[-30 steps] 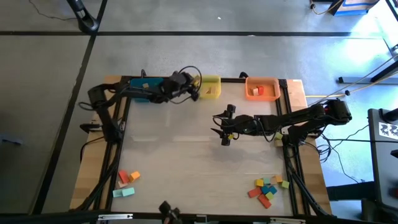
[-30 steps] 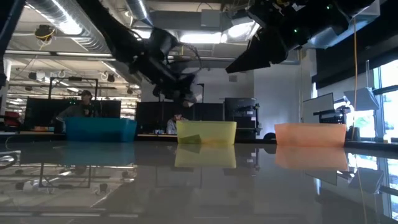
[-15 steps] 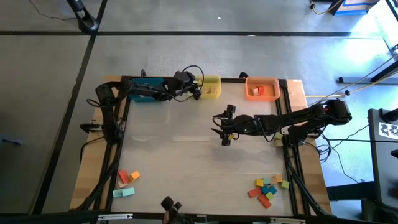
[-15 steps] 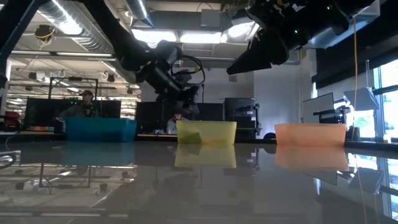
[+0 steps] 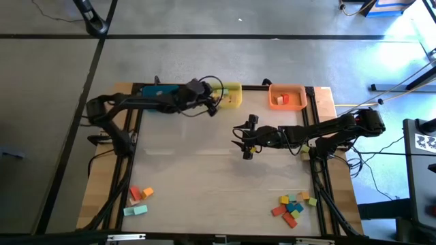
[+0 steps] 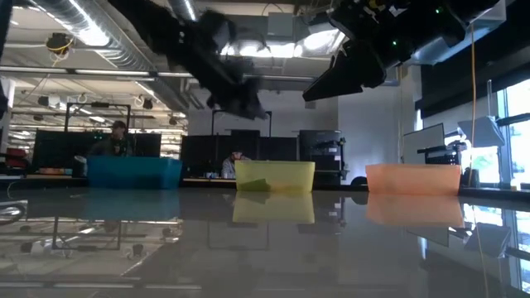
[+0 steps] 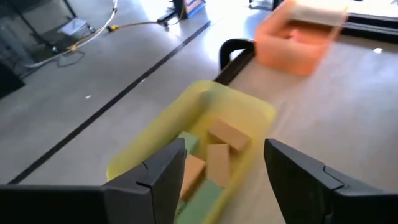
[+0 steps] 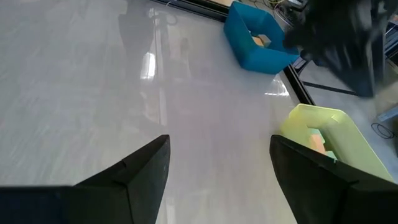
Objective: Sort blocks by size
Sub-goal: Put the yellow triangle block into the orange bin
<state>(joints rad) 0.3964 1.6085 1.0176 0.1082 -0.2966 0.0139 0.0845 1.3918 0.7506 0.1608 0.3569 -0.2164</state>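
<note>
Left end effector point(image 7: 221, 180) is spread open and empty; right end effector point(image 8: 217, 180) hovers open mid-table.

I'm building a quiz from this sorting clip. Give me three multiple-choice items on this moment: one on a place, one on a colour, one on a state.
1. Where is the left gripper?
A. by the yellow bin
B. over the loose blocks
C. off the table

2. What colour is the bin nearest the table's right edge?
A. blue
B. orange
C. green

3. How are the right gripper's fingers?
A. shut on a block
B. shut, empty
C. open, empty

Answers: 1 A, the left wrist view looks down into that bin; 2 B, the orange bin is rightmost from above; 3 C, the right wrist view shows spread fingers with nothing between.
</note>
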